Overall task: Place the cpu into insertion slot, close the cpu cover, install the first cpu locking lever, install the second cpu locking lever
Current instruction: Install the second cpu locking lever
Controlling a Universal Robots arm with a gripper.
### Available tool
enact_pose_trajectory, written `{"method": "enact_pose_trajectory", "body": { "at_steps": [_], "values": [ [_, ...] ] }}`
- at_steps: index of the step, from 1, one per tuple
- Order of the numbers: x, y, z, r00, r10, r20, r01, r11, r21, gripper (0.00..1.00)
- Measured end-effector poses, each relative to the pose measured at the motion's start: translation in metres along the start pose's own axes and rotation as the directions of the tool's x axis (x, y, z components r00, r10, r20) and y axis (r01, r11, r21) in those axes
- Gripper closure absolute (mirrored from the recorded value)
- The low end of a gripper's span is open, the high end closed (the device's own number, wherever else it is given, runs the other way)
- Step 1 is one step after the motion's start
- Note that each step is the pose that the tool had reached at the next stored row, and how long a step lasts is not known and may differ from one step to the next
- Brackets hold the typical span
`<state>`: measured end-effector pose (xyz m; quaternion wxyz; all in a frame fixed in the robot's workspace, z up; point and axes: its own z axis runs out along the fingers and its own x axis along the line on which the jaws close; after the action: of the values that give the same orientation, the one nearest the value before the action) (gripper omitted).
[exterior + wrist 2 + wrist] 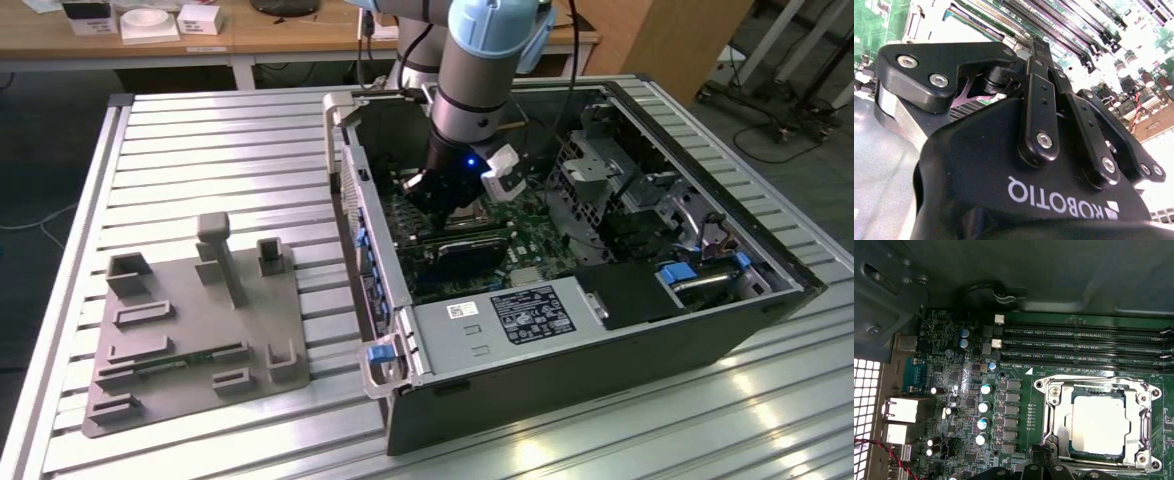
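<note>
The arm is seen lowered into the open computer case (587, 330) in the exterior view, with the gripper (447, 195) positioned close above the motherboard (527, 240), near the case wall at the exterior view's left. The case is laid on its side on a slatted metal table (214, 150); a grey fixture plate (194, 335) is located well apart from it, toward the exterior view's left. In the first wrist view the cpu (1100, 424) is shown seated flat in the insertion slot (1093, 455), silvery-grey top facing up. The cpu cover (1056, 422) is seen lying down around the chip, its frame bordering the chip on all visible sides. The memory slots (1084, 347) are located beside the socket, and a row of capacitors (985, 407) is located on the green board nearby. The gripper body is seen close-up in the second wrist view (1041, 115), w/ linkage bars drawn near each other; the pincer is clenched. Nothing is seen held.
</note>
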<state>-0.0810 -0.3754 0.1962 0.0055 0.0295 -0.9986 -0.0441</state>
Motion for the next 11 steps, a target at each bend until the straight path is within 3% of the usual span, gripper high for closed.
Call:
{"method": "enact_pose_trajectory", "body": {
  "at_steps": [5, 11],
  "values": [
    [0.0001, 0.0, 0.0003, 1.0, -0.001, 0.0, 0.001, 1.0, 0.0063, 0.9],
    [0.0036, 0.0003, 0.0004, 1.0, -0.004, -0.0001, 0.004, 1.0, 0.0061, 0.9]
  ]
}}
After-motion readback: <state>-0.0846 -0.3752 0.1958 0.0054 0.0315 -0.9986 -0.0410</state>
